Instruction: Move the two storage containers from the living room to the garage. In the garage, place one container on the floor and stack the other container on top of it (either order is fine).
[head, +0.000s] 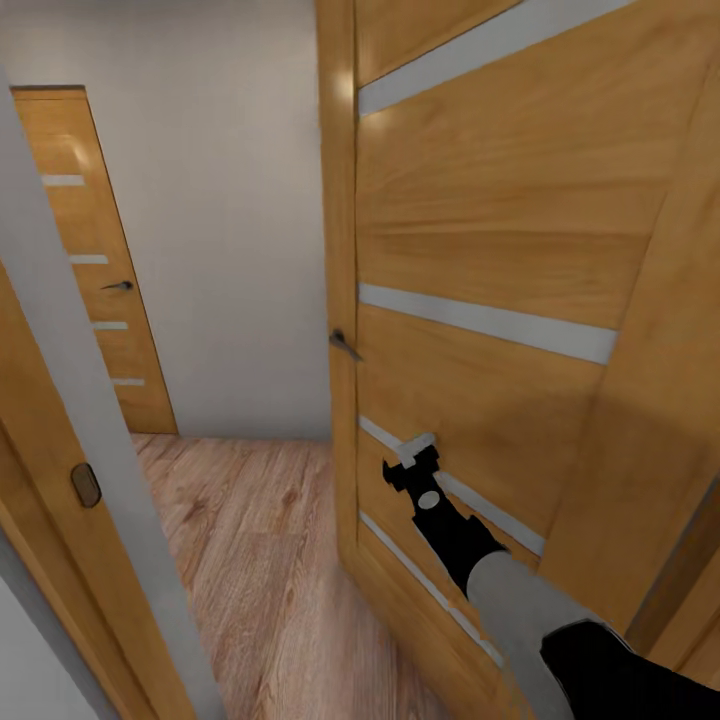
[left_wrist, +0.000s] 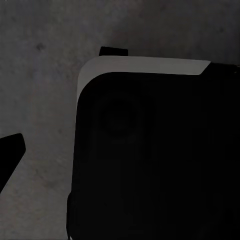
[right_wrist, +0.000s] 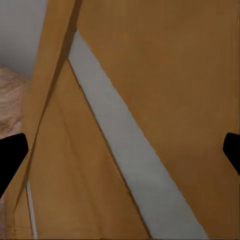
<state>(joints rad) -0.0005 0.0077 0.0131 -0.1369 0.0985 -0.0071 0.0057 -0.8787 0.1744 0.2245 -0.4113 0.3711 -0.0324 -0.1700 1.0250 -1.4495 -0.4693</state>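
Observation:
The two storage containers are out of view. My right gripper (head: 415, 460) is open and reaches out to an orange-wood door (head: 500, 250), its tip at one of the door's pale glass slats (head: 470, 505). In the right wrist view the right gripper (right_wrist: 120, 155) has its black fingertips (right_wrist: 10, 157) spread wide, with door wood and a slat (right_wrist: 130, 160) close in front and nothing between them. In the left wrist view the left gripper (left_wrist: 120, 155) points down at dark grey mottled concrete floor (left_wrist: 40, 75). One fingertip (left_wrist: 10, 152) shows, and my black and grey body (left_wrist: 150, 160) lies under the gripper.
The door stands ajar, its metal handle (head: 345, 345) at its edge. A door frame (head: 70, 430) rises close on the left. Through the gap lie light wood-plank floor (head: 260, 560), a pale grey wall (head: 230, 200) and a second, shut orange-wood door (head: 95, 270).

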